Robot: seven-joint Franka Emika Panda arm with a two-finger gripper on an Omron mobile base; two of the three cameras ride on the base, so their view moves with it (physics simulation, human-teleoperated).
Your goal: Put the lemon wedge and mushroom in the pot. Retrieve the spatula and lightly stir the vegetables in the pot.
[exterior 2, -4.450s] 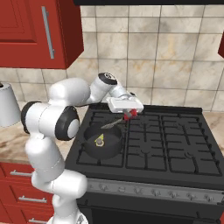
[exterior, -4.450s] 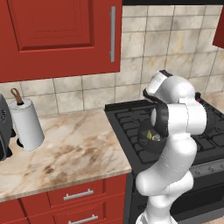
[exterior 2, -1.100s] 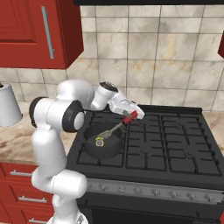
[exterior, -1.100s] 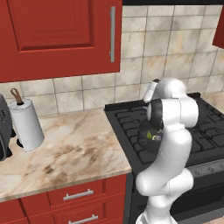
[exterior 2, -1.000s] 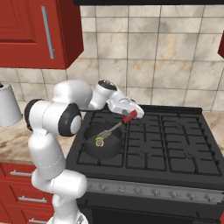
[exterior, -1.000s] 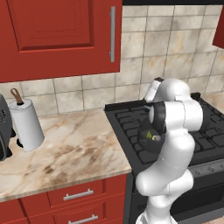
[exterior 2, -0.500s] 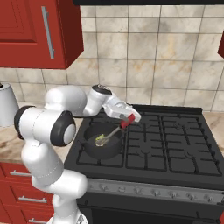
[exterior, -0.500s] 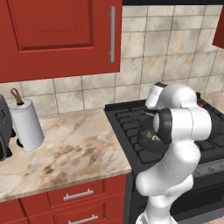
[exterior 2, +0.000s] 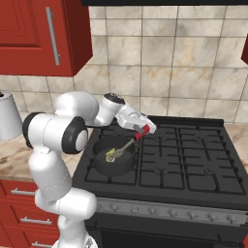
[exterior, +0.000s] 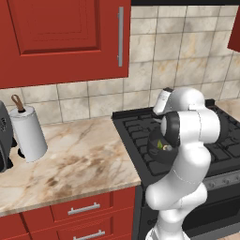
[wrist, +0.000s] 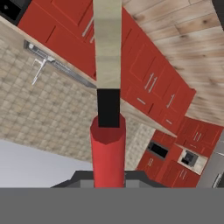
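The dark grey pot [exterior 2: 100, 166] stands on the front left burner of the stove. My gripper [exterior 2: 147, 128] is shut on the red handle of the spatula [exterior 2: 127, 144], above the pot's right rim. The spatula slants down to the left, with its grey head inside the pot beside the yellow-green lemon wedge [exterior 2: 110, 155]. I can make out the mushroom inside the pot. In the left base view my arm covers much of the pot [exterior: 153, 149]; a bit of the wedge [exterior: 165, 146] shows. In the hand view the spatula [wrist: 107, 153] runs straight up from the bottom.
The black stove [exterior 2: 193, 160] stretches to the right of the pot with bare grates. A marble counter [exterior: 79, 154] lies to its left, with a paper towel roll [exterior: 28, 133] and a dark appliance [exterior: 3, 140]. Red cabinets [exterior: 61, 37] hang above.
My elbow has swung out to the side and partly back. The spatula's handle has dipped a little and its head has come down into the pot.
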